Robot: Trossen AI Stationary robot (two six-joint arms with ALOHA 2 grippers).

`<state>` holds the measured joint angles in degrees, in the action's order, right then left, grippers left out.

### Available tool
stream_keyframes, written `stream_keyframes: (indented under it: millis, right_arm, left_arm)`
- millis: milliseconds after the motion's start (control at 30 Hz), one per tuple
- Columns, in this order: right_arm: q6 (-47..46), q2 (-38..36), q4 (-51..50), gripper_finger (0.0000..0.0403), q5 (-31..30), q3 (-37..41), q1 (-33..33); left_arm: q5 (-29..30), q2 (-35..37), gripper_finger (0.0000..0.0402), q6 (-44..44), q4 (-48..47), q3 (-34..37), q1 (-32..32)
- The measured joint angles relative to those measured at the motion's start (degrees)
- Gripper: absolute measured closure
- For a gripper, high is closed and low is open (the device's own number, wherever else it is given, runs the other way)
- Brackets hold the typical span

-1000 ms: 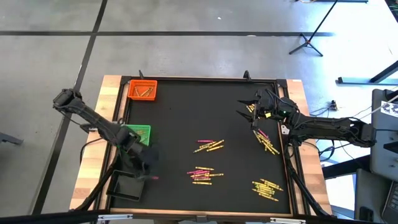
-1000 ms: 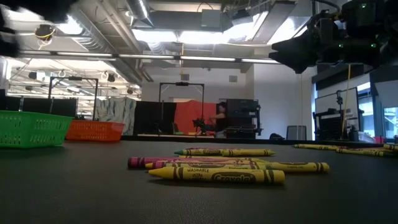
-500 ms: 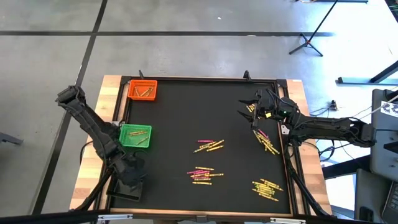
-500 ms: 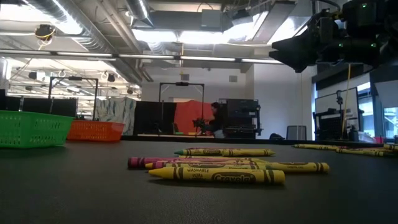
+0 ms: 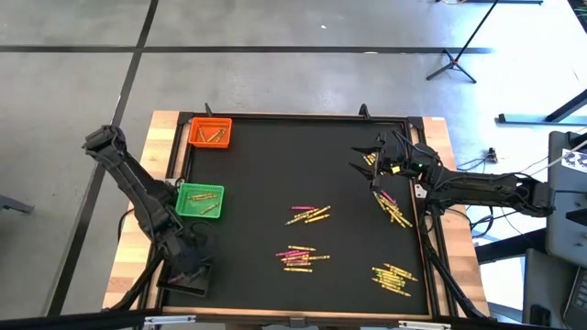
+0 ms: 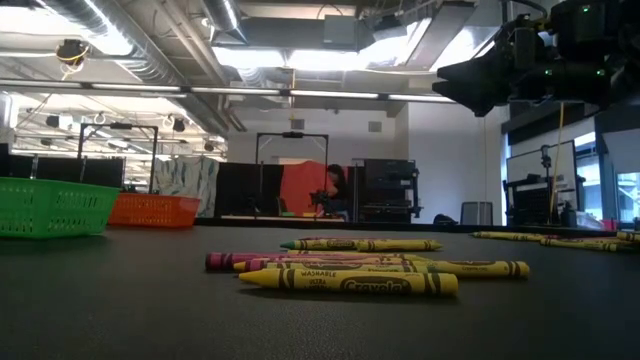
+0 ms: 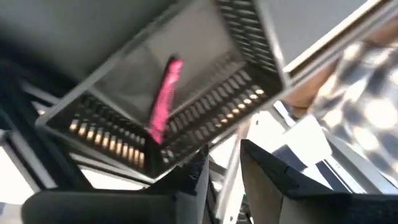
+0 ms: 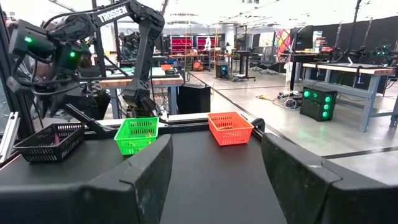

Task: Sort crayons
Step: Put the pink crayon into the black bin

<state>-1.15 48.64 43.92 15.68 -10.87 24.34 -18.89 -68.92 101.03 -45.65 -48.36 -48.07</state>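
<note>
A black tabletop [image 5: 257, 183] framed in pale wood is seen, standing on a grey floor crossed by dark lines; in the low view a workshop room with ceiling ducts and lamps is seen beyond it, and a person [image 6: 333, 190] is made out far back.

The left gripper [image 5: 188, 261] is held over the black tray [image 5: 183, 280] at the near left corner of the tabletop. In the left wrist view its fingers [image 7: 273, 180] are seen parted, with nothing between them, and a pink crayon [image 7: 163, 102] is shown lying inside that tray just ahead of the gripper, its long axis running from the tray's wall toward its middle. Just beyond the left gripper the green tray [image 5: 200, 200] is placed, with a few crayons in it, and farther on the orange tray [image 5: 210, 133], also holding some.

The rest of the crayons are left loose on the tabletop in clusters: one near the front middle [image 5: 298, 258], lying roughly crosswise; one beyond it [image 5: 308, 214], tilted slightly; one at the near right corner [image 5: 393, 278]; and one [image 5: 393, 207] just under and before the right gripper [image 5: 371, 163], running diagonally. In the low view the nearest crayons [image 6: 350, 283] are seen lying flat, side by side, lengthwise across the picture.

The right gripper is held above the far right part of the tabletop with its fingers [image 8: 143, 174] spread wide and empty. Between the two grippers a broad bare stretch of tabletop is left open.
</note>
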Motion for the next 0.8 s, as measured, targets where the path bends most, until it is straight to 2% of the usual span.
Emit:
stream_keyframes:
  millis: [67, 200, 300, 533, 800]
  right_arm:
    - [0.0, 0.0, 0.1, 0.0157, 0.0, 0.0, 0.0]
    - [-0.1, 0.0, 0.1, 0.0157, -0.3, 0.0, 0.0]
    - [-1.2, 0.0, 0.0, 0.0157, -0.5, 0.0, 0.0]
    - [-1.6, 0.0, -0.9, 0.0157, 0.9, 0.0, 0.0]
    - [-1.7, 0.0, -1.0, 0.0157, 0.9, 0.0, 0.0]
  left_arm:
    - [2.2, 0.7, 0.0323, -2.8, 0.0, -1.1, 1.1]
    - [12.2, 1.9, 0.0323, -13.1, 0.4, -3.4, 5.4]
    - [17.0, 2.3, 0.0323, -21.4, 0.6, -4.7, 9.9]
    - [19.6, 0.6, 0.0322, -40.7, 8.4, -4.9, 20.4]
    - [20.8, -5.0, 0.0322, -62.8, 14.4, -4.9, 31.5]
